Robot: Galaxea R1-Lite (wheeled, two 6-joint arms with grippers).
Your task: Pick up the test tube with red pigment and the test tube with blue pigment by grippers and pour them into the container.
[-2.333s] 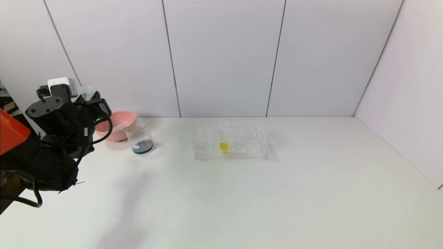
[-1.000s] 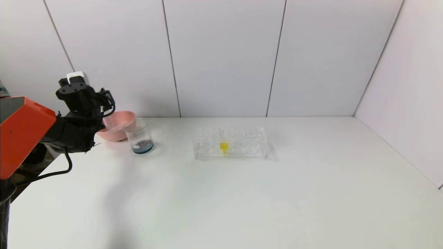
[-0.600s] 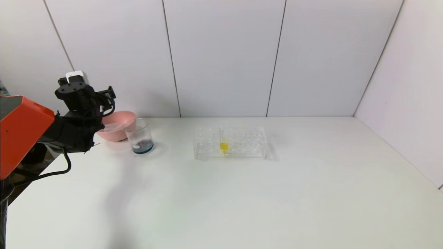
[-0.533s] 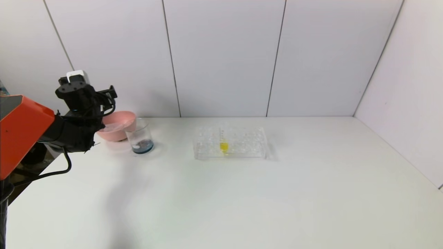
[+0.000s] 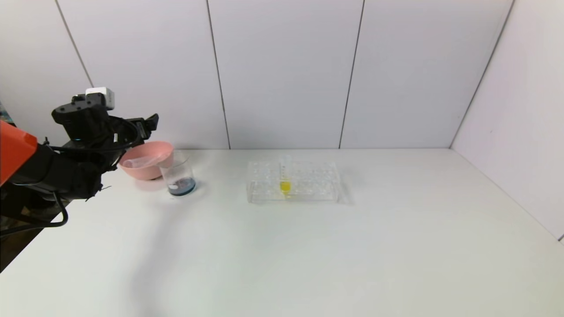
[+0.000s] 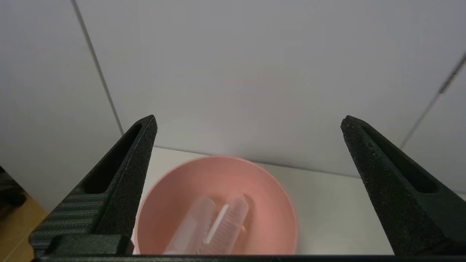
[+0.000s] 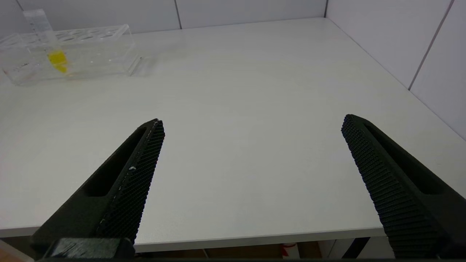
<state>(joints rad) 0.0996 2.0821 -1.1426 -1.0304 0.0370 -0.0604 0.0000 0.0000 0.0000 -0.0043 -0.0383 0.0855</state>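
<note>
My left gripper (image 5: 147, 123) (image 6: 249, 122) hangs open and empty just above the pink bowl (image 5: 155, 152) (image 6: 269, 203) at the table's back left. Two clear tubes lie side by side in that bowl, a plain one (image 6: 191, 227) and a graduated one (image 6: 227, 223) with an orange speck at its tip. Neither shows red or blue liquid, so I cannot tell the red-pigment tube from the blue-pigment one. The container (image 5: 178, 174), a clear beaker, stands right beside the bowl with dark bluish liquid at its bottom. My right gripper (image 7: 253, 122) is open over the table's near edge, out of the head view.
A clear tube rack (image 5: 293, 181) (image 7: 69, 52) stands mid-table with one yellow-liquid tube (image 5: 285, 182) (image 7: 54, 54) upright in it. White wall panels close the back and right side. The table's left edge lies under my left arm.
My left gripper has gone from nearly shut to wide open over the pink bowl, and the arm has drawn back to the left a little. Beaker and rack have not moved.
</note>
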